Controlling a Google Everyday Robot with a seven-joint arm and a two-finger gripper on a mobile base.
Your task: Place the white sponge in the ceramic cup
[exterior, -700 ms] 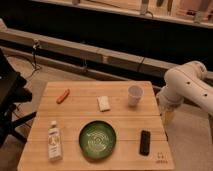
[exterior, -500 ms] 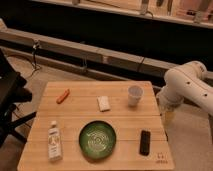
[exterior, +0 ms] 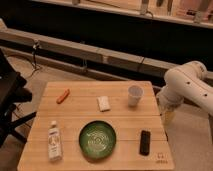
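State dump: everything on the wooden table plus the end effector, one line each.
Small plain white round ceramic cup: upright, opening up.
Small flat off-white rectangular sponge: flat on table, ungrasped, outside cup.
Green round plate: flat, right way up.
White labelled bottle: seemingly on its side.
Orange stick-shaped item: lying flat.
Black rectangular block: lying flat.
End effector: beside table's right edge, apart from all items.

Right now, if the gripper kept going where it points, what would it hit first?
Probably the grey floor: the gripper points down just past the light wooden table's right edge, though it might clip that edge.
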